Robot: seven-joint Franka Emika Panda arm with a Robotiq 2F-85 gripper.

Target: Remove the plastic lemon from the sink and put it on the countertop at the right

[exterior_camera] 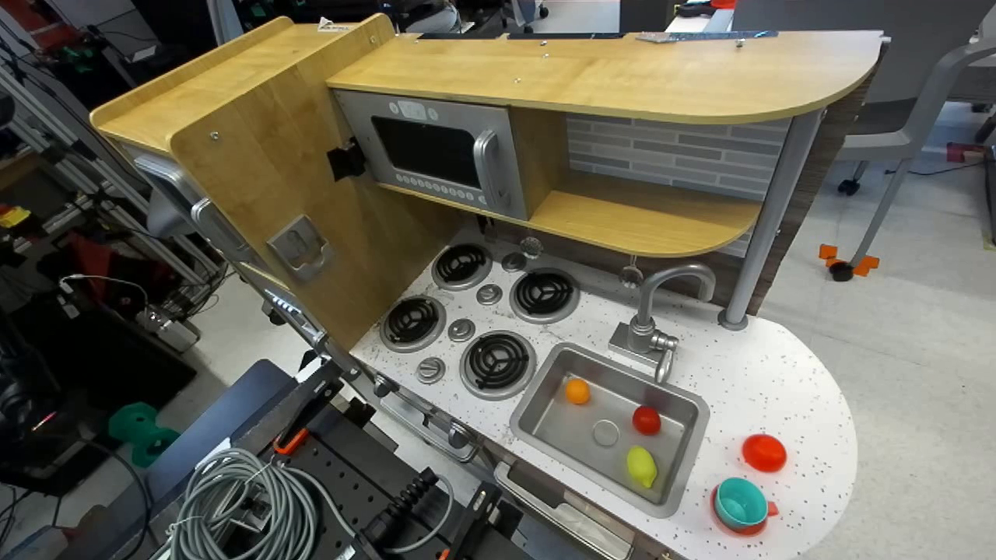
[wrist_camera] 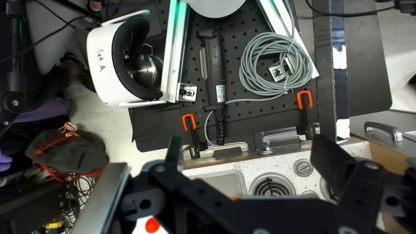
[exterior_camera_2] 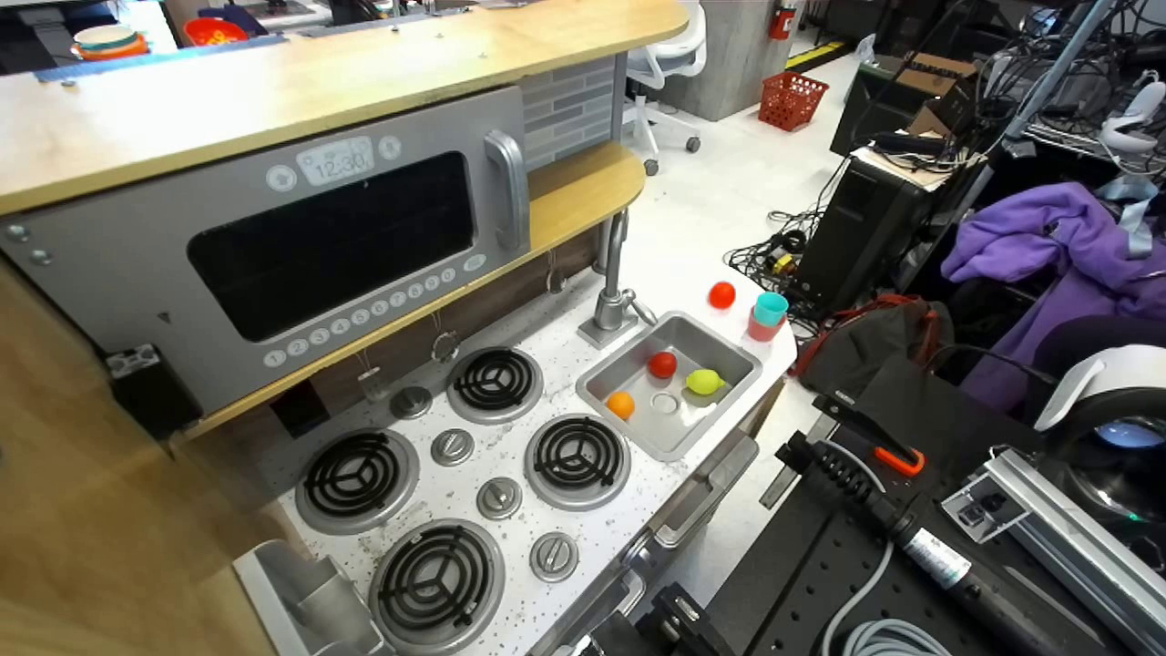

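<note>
The plastic lemon [exterior_camera: 642, 467] lies on the floor of the grey metal sink [exterior_camera: 537, 447], near the end away from the burners. In an exterior view the lemon [exterior_camera_2: 703, 382] and the sink [exterior_camera_2: 679, 453] also show. The white speckled countertop [exterior_camera: 739, 389] with its rounded end extends beyond the sink. My gripper [wrist_camera: 249, 151] is open and empty in the wrist view, with its fingers wide apart. It is above the toy kitchen's front edge, and it does not show in either exterior view. The gripper's body hides most of the sink [wrist_camera: 239, 182] and the lemon in the wrist view.
An orange toy [exterior_camera: 577, 391] and a red toy [exterior_camera: 646, 421] share the sink. The faucet [exterior_camera: 646, 311] rises behind it. A red bowl [exterior_camera: 764, 453] and a teal cup [exterior_camera: 741, 502] stand on the rounded end. Shelf [exterior_camera: 661, 218] and post [exterior_camera: 766, 225] overhang behind.
</note>
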